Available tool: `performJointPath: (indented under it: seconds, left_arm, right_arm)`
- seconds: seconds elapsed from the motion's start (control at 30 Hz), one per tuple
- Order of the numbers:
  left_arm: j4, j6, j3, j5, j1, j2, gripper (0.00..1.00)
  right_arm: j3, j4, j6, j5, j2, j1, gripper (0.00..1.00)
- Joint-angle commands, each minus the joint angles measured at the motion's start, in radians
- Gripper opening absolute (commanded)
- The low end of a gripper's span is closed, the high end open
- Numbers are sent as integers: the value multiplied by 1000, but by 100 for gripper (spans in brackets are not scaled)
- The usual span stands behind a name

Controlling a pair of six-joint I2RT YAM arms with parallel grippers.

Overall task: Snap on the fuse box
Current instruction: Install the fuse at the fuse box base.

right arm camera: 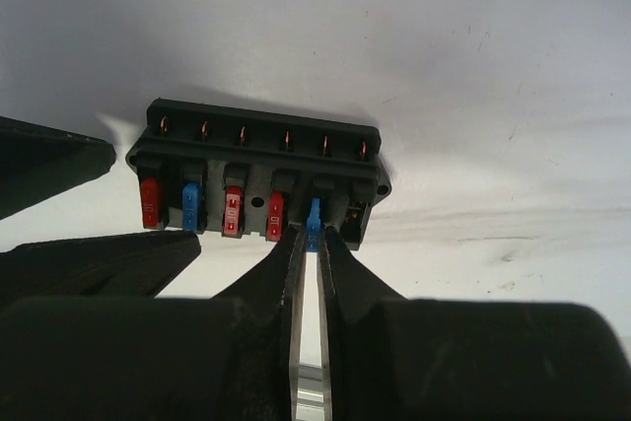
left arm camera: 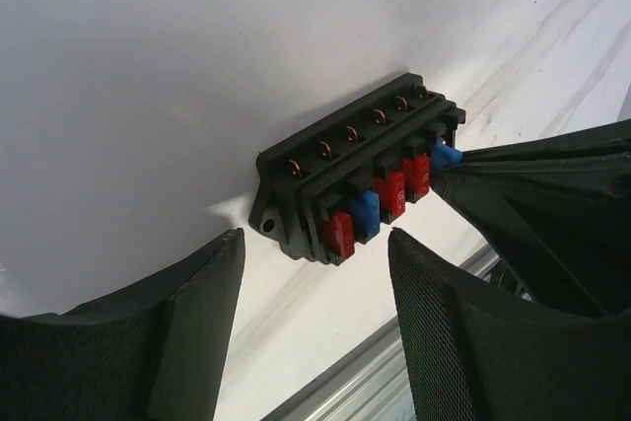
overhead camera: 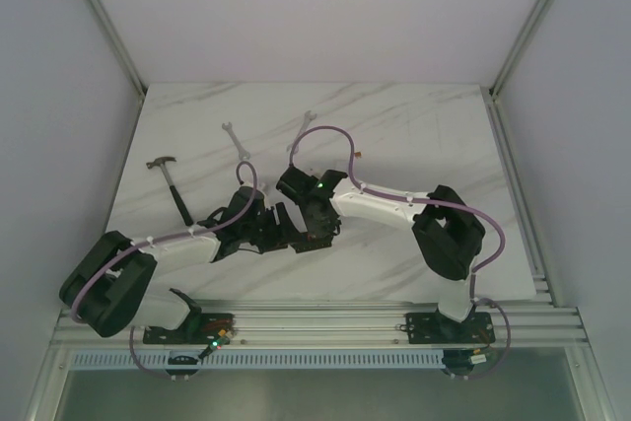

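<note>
My right claw [right arm camera: 313,244] is pinched tight on a small blue plastic fuse [right arm camera: 314,212]. That fuse sits in a slot of the small black rectangular plastic fuse box [right arm camera: 256,160]. The box lies on the white marble-patterned table [right arm camera: 444,66], right at this claw's fingertips, with its long side across them. Seen from this claw, the row to the left of the pinched fuse reads red, blue, red, red, and one more slot lies to its right.

My left claw [left arm camera: 315,248] stands wide apart, and its two dark fingers [left arm camera: 197,332] touch nothing. The fuse box lies just beyond their tips, angled away to the upper right. The right claw's finger comes in from the left claw's right side and meets the box at its far end.

From above, both claws converge near the table's middle. A black-handled hammer [overhead camera: 175,187] lies well to the left of the left claw. Two silver metal wrenches [overhead camera: 237,141] rest beyond both claws, apart from them.
</note>
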Motion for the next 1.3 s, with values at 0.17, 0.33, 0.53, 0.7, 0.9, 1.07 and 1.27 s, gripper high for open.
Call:
performJointPath:
  seconds: [0.17,0.33,0.53,0.7,0.9,1.07,1.27]
  left_arm:
    - [-12,16,14,7,3,35,67]
    - [-15,11,14,7,3,44,65]
    - [-22,2,15,6,3,92,62]
    - [-28,0,15,4,4,92,62]
    - [-30,-4,15,2,4,93,61]
    - [-30,-3,17,6,4,94,61]
    - [-31,1,15,9,4,88,61]
  right_arm:
    - [-86,-34,-18,-44,146,-9,0]
    - [-117,-32,-21,-46,121,-36,0]
    - [-144,-37,-38,-58,110,-62,0]
    - [-129,-46,-44,-65,54,-68,0]
    - [-64,-56,-47,-72,4,-65,6]
    - [-28,-54,-47,-72,6,-53,18]
    - [14,-37,-36,-68,-12,-45,32]
